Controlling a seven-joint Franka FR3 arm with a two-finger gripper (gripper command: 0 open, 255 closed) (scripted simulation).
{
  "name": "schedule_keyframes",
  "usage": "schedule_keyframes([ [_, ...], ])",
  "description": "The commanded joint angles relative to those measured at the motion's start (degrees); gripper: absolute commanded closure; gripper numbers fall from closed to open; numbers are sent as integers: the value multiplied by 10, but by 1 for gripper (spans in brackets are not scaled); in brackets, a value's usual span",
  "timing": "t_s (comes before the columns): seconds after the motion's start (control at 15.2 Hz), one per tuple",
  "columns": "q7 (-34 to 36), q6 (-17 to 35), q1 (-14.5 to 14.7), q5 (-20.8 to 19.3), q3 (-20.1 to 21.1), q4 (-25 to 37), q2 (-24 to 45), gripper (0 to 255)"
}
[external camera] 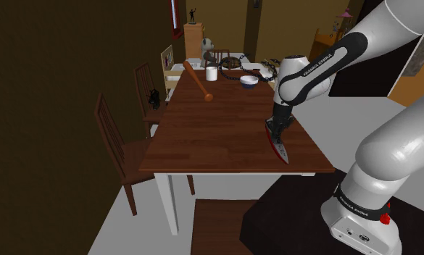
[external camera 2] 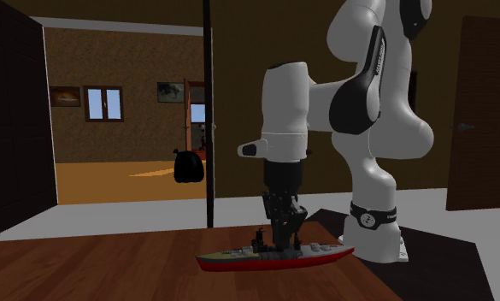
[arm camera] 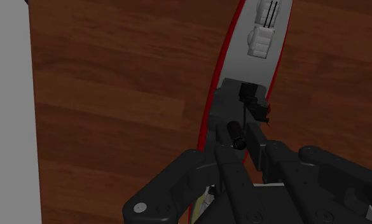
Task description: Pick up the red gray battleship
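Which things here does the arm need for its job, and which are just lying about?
For the job: red and grey battleship, gripper at its middle.
Lying about: wooden club, white mug, bowl, chair.

You can read "FRANKA EMIKA" in white capitals on the dark band (external camera: 326, 61) of the arm's (external camera: 391, 145) forearm in the shoulder view. The same words stand on the dark ring (external camera: 356, 206) low on the arm. In the second exterior view, that ring's print is too small to read.
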Motion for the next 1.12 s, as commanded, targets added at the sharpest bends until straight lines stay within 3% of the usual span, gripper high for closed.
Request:
schedule_keyframes([
  [0.0, 0, 0, 0, 0, 0, 0, 0, 255],
  [0.2, 1, 1, 0, 0, 1, -1, 1, 255],
  [1.06, -1, -133, 0, 3, 6, 43, -90, 255],
])
